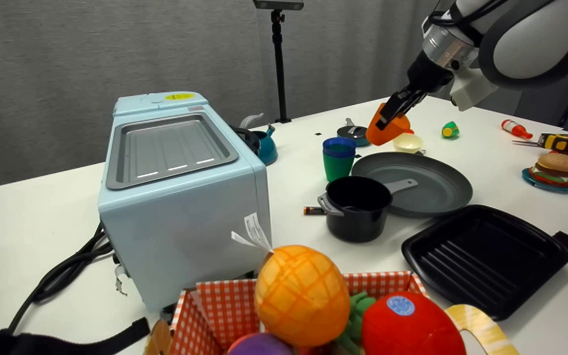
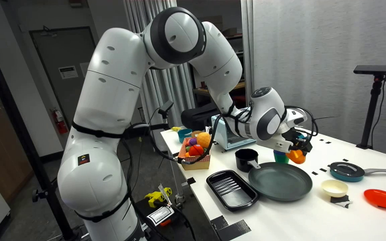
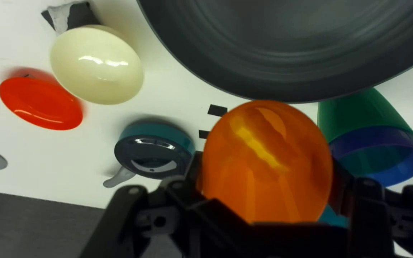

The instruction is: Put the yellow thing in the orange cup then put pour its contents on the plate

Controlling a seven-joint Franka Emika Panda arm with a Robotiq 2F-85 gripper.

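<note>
pincer [image 3: 268, 173] | jaws well apart, pinching the orange cup [image 3: 267, 161] from both sides | cup aloft, tilted

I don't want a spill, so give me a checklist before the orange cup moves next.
1. Jaws shut on the orange cup: ok, gripped from both sides.
2. Yellow thing inside it: none seen, the yellow in the wrist view is only light on the cup.
3. Cup upright: not ok, it is tilted in an exterior view.
4. Plate lying flat: ok.
5. Pot handle clear of plate: not ok, it appears to overhang the rim.
6. Cup above plate: cannot tell from these angles.
</note>
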